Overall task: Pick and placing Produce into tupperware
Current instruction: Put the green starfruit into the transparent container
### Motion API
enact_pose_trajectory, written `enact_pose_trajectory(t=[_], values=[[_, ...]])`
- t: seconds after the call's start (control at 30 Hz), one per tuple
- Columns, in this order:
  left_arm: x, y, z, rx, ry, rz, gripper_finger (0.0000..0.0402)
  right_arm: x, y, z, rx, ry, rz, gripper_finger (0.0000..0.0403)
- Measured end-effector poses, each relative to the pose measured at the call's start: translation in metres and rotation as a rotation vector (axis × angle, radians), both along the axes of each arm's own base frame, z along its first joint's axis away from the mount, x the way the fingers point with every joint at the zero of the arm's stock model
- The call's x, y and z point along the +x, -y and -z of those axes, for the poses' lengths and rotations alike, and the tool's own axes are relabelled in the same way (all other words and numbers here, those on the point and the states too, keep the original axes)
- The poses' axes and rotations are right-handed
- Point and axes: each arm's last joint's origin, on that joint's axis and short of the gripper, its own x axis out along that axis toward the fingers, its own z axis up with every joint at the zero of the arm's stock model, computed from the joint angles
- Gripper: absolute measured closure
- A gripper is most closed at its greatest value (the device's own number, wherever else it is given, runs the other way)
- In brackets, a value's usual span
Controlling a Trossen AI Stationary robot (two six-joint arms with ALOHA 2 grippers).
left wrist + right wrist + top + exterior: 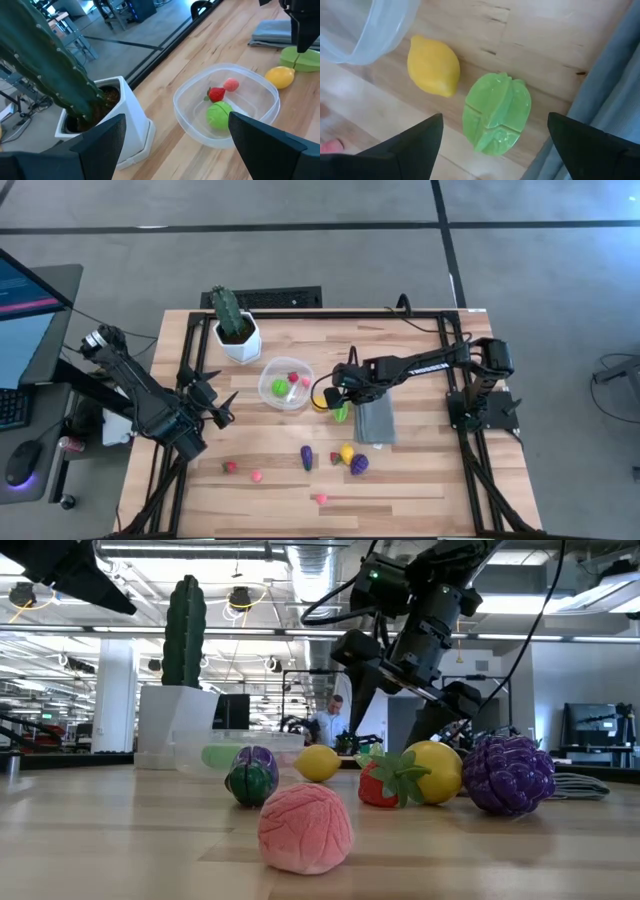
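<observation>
High view shows the left gripper spread and idle at the table's left, the tupperware mid-table already holding three pieces. Just right of it, the right gripper hangs spread over the green starfruit; the lemon sits close beside, so an off-centre closing could nudge the lemon or let the ribbed starfruit slip out.

Clear tupperware holds three produce pieces; others scattered.
</observation>
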Motion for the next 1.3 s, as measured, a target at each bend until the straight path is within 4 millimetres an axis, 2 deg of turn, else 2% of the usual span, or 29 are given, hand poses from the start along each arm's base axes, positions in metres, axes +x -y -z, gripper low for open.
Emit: enact_pose_trajectory(t=[0.53, 0.6, 0.67, 0.77, 1.3], values=[[0.001, 0.001, 0.000, -0.015, 0.022, 0.002, 0.0058, 0.008, -0.007, 0.014, 0.010, 0.006, 0.025, 0.0023], [0.001, 0.002, 0.001, -0.021, 0.020, 0.001, 0.0058, 0.014, -0.009, 0.019, 0.016, 0.028, 0.025, 0.0024], [0.001, 0.002, 0.001, -0.021, 0.019, 0.000, 0.0058, 0.010, -0.010, 0.024, 0.026, -0.021, 0.021, 0.0024], [0.001, 0.002, 0.001, -0.024, 0.017, 0.000, 0.0058, 0.014, -0.013, 0.029, 0.026, -0.013, 0.025, 0.0024], [0.002, 0.002, 0.001, -0.025, 0.015, 0.001, 0.0058, 0.013, -0.014, 0.030, -0.001, -0.025, 0.001, 0.0024]])
